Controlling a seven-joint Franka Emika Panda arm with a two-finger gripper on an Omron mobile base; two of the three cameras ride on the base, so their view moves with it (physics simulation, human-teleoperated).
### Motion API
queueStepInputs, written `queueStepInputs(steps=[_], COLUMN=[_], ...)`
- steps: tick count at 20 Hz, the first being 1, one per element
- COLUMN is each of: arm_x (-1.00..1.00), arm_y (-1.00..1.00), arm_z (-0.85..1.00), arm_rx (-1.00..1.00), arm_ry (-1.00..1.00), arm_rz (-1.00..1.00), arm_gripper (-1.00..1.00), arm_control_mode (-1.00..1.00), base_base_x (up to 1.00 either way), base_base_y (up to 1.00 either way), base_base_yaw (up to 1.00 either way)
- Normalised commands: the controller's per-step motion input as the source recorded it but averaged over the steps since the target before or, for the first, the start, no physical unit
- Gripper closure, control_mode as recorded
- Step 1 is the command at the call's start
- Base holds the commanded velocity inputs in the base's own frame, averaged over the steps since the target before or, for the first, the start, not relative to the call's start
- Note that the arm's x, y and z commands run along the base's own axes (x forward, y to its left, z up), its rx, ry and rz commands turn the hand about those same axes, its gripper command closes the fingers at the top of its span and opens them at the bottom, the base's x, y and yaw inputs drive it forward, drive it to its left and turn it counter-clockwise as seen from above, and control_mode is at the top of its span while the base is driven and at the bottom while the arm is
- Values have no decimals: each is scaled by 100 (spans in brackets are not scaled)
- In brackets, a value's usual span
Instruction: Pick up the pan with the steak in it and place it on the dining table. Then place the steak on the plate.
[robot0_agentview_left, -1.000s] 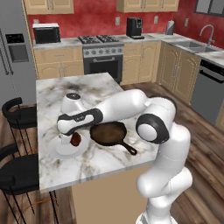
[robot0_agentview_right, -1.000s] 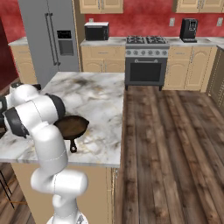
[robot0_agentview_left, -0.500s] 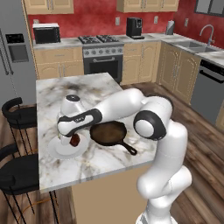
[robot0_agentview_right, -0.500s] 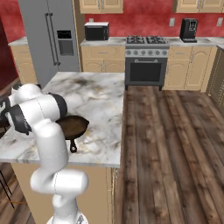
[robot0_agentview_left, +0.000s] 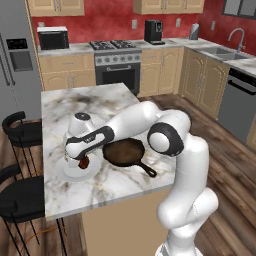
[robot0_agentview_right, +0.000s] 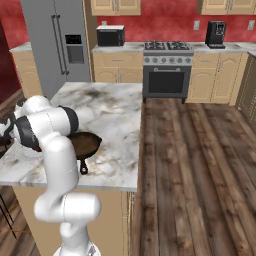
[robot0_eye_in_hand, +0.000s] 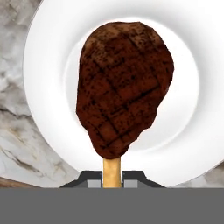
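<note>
- Hand view looks straight down on the steak (robot0_eye_in_hand: 122, 87), which hangs over the middle of the white plate (robot0_eye_in_hand: 43, 87); its pale bone-like end runs down between the gripper (robot0_eye_in_hand: 112, 179) tips, so the jaws are clamped on that end.
- Left base view, held against the pictures from a second ago, shows the gripper (robot0_agentview_left: 80, 159) a little lower and further out over the plate (robot0_agentview_left: 67, 172), with the steak (robot0_agentview_left: 84, 162) now above the plate's centre and not near its pan-side rim.
- That shift suggests the carry is over and the last step, lowering and letting go, is what remains.
- Pan (robot0_agentview_left: 125, 151) sits empty on the dining table (robot0_agentview_left: 100, 102) just beside the plate, handle pointing toward the near edge, so the first half of the task looks done.
- Right base view has the pan (robot0_agentview_right: 84, 142) partly behind the robot's upper arm, on the dining table (robot0_agentview_right: 110, 105).
- Whether the steak already touches the plate cannot be told: the hand view gives no sense of height, and the left base view is too coarse to show a gap.
- Fingertips are nearly cut off at the bottom of the hand view, so how firmly they pinch is hard to judge.
</note>
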Motion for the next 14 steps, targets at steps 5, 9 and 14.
queueStepInputs(steps=[5,9,14], arm_x=[7,7,0], arm_y=[15,18,10], arm_z=[-11,-14,-10], arm_rx=[0,0,0], arm_ry=[-1,-2,0], arm_rz=[-2,-3,-1], arm_gripper=[100,100,100], arm_control_mode=[-100,-100,-100], base_base_x=[0,0,0], base_base_y=[0,0,0], base_base_yaw=[0,0,0])
